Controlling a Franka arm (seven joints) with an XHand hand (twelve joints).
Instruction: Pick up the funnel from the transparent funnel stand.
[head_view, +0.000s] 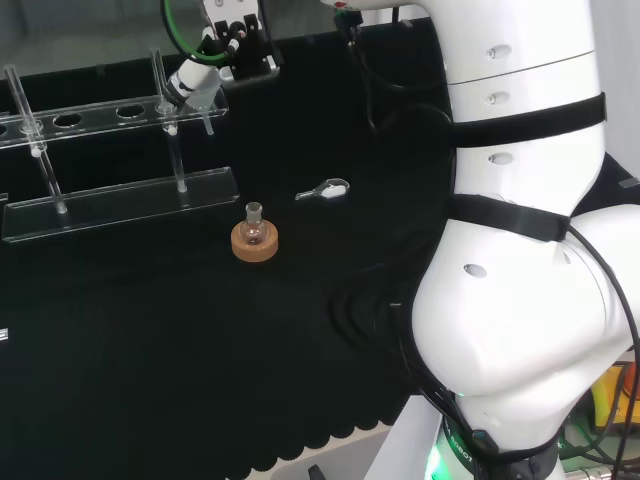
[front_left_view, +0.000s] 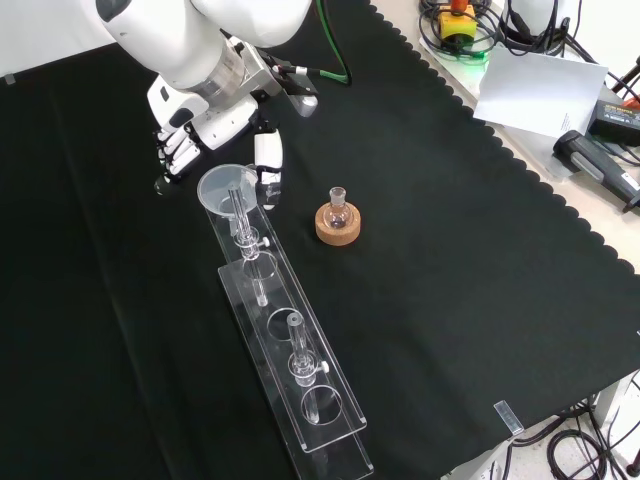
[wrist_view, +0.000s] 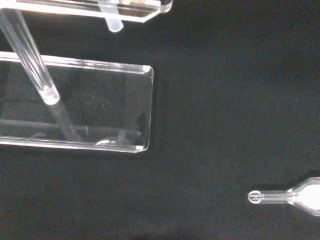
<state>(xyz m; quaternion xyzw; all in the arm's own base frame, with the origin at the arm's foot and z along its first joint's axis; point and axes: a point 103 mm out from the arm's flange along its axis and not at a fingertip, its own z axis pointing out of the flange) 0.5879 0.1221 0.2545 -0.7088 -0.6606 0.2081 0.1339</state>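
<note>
Black cloth (front_left_view: 420, 300) covers most of the bench, and its wavy edge runs along the side at about 4 o'clock in the front view. On the cloth stands a long see-through funnel stand (front_left_view: 290, 350) with a flat base, thin posts and a top bar with round holes. In the front view it runs from about 11 o'clock down to about 6 o'clock. A clear funnel (front_left_view: 228, 188) sits in the hole at the far end of the stand, with its wide round mouth up and its thin stem going down through the bar. The hand (front_left_view: 200, 125) is right at that end of the stand. Its fingers (front_left_view: 177, 150) are bent on one side of the funnel's rim and its thumb (front_left_view: 267, 160) points down on the other side, so the funnel's mouth lies between them. I cannot tell if they touch the funnel. In the head view the hand (head_view: 205, 70) is at about 11 o'clock, over the right end of the funnel stand (head_view: 120, 200). A small round glass flask (front_left_view: 338, 210) sits upright on a cork ring (front_left_view: 338, 228), just beside the stand, at about 3 o'clock from the funnel in the front view. In the head view a small clear spoon-like piece (head_view: 325, 189) lies flat on the cloth at about 2 o'clock from the cork ring (head_view: 254, 243), apart from it.
</note>
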